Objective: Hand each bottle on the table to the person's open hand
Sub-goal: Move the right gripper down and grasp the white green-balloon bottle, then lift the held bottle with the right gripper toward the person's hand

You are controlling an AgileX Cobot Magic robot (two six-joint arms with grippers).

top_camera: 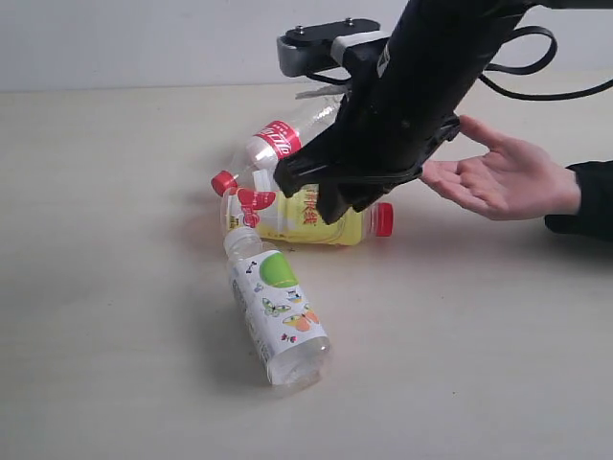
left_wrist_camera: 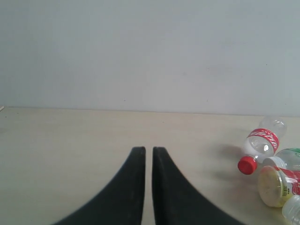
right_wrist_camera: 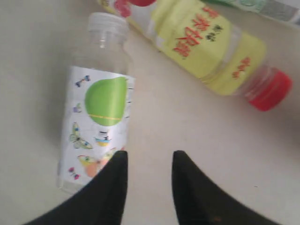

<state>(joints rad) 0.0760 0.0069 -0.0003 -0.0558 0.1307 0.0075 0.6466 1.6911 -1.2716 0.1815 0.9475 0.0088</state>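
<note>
Pale wood-grain table [top_camera: 115, 364] holds it all: the person's open hand [top_camera: 498, 177] waits at the right, and the bottles lie clustered to its left. The right gripper [right_wrist_camera: 149, 157], fingers parted and empty, hangs just beside the butterfly-label bottle [top_camera: 278, 316], whose long axis runs near-to-far with its mouth toward the yellow-label bottle [top_camera: 297, 216]. The left gripper [left_wrist_camera: 148, 150], fingers almost pressed together and empty, is well apart from the cluster, so the right arm is nearer.

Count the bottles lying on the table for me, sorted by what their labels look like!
Red-label bottle: 1
Yellow-label bottle: 1
Butterfly-label bottle: 1
White-green-label bottle, only partly in view: 1
Total: 4 bottles
</note>
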